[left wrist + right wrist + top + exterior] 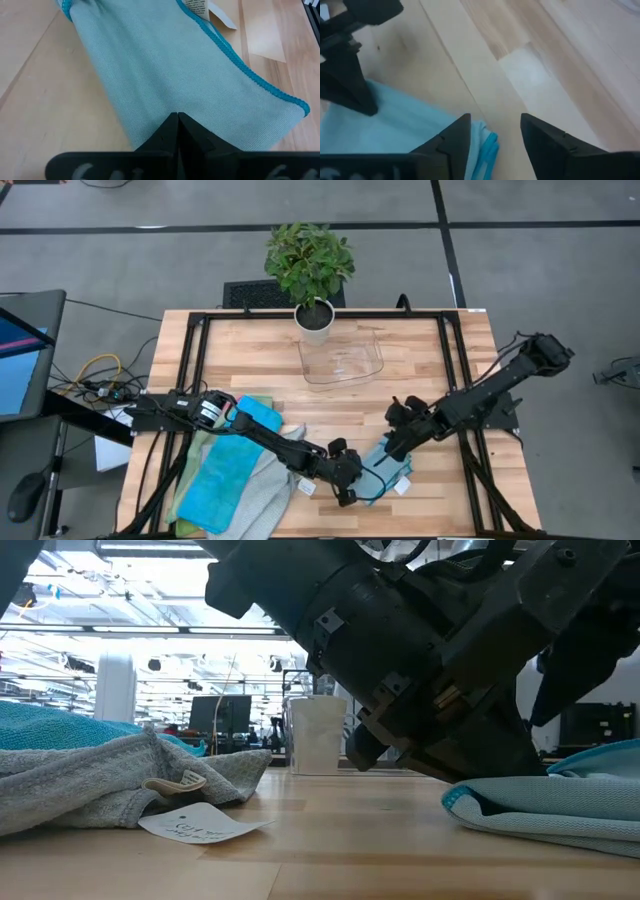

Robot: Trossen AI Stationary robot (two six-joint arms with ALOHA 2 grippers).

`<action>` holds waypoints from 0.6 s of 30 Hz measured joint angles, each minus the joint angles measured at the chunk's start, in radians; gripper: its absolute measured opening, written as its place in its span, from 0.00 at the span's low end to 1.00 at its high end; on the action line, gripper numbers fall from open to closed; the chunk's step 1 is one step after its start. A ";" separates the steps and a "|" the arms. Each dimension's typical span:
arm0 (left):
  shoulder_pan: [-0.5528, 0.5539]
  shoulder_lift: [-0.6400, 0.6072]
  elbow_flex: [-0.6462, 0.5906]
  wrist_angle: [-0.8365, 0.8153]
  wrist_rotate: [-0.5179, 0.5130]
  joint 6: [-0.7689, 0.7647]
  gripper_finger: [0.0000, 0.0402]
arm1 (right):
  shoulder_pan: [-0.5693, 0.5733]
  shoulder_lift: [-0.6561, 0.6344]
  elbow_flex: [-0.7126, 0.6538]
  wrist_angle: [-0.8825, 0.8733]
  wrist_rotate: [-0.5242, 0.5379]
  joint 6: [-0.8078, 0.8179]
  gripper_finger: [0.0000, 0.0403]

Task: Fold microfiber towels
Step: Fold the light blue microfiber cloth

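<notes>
The left gripper rests closed and empty on the light grey towel with teal edging, which lies folded on the wooden table near its front edge, a white tag showing by one end. The right gripper hangs just over the same towel's other end, fingers parted, holding nothing (one finger sits right above the teal hem). Off to the left lies a heap of more towels, bright blue on grey.
</notes>
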 joint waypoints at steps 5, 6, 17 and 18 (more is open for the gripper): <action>0.000 0.000 0.000 0.000 0.000 0.001 0.00 | -0.008 0.042 -0.005 0.035 0.000 -0.027 0.48; 0.000 0.000 0.000 0.000 -0.001 0.002 0.00 | -0.003 0.054 -0.007 0.033 0.000 -0.028 0.48; 0.000 0.000 0.002 -0.022 0.017 0.003 0.00 | 0.041 0.198 -0.006 0.120 -0.001 -0.027 0.46; -0.001 0.000 0.002 -0.022 0.017 0.003 0.00 | 0.043 0.198 -0.006 0.118 0.000 -0.027 0.46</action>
